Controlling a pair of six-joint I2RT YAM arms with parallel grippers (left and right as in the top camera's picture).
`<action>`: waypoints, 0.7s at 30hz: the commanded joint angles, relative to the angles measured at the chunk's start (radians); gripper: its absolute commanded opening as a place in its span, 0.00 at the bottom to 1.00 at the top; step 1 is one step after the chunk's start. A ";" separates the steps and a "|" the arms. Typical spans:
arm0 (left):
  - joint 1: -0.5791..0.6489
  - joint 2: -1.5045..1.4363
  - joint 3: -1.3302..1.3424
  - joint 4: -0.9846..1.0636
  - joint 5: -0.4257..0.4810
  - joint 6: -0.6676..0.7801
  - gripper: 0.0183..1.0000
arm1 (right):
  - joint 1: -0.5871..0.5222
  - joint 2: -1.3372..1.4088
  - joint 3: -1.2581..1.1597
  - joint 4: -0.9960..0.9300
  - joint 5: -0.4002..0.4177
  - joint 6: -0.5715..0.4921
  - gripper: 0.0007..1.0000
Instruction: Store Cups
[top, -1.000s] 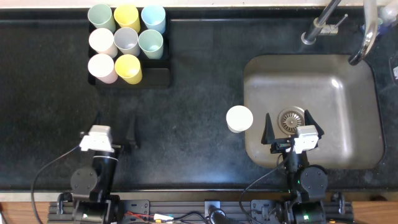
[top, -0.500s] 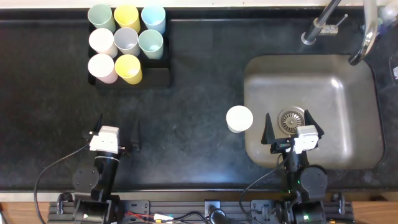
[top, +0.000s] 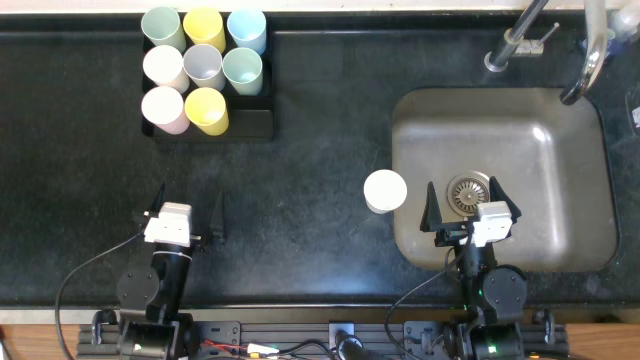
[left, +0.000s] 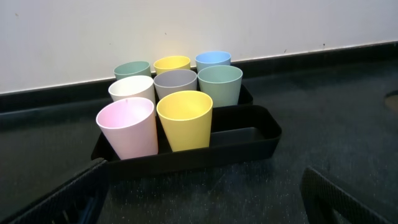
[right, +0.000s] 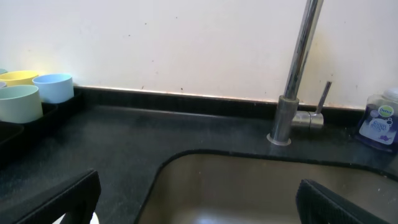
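While both hands are hanging released, the right hand (top: 465, 197) by the sink (top: 540, 130) and the left hand (top: 188, 207) well apart from it, the white cup (top: 385, 190) is standing just beside the sink, likely needing a level grip around its wall.

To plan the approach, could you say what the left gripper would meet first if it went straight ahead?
Probably the front wall of the black plastic tray, before the pink plastic cup and yellow plastic cup; the dark worktop between looks free, though depth is unclear.
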 joint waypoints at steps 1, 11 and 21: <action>-0.003 -0.013 -0.002 -0.004 -0.005 0.019 1.00 | -0.002 -0.007 -0.013 0.005 -0.007 0.001 1.00; -0.003 -0.012 -0.002 -0.004 -0.005 0.019 1.00 | -0.002 -0.007 -0.013 0.005 -0.007 0.001 1.00; -0.003 -0.012 -0.002 -0.004 -0.005 0.019 1.00 | -0.002 0.013 0.072 -0.081 -0.035 0.015 1.00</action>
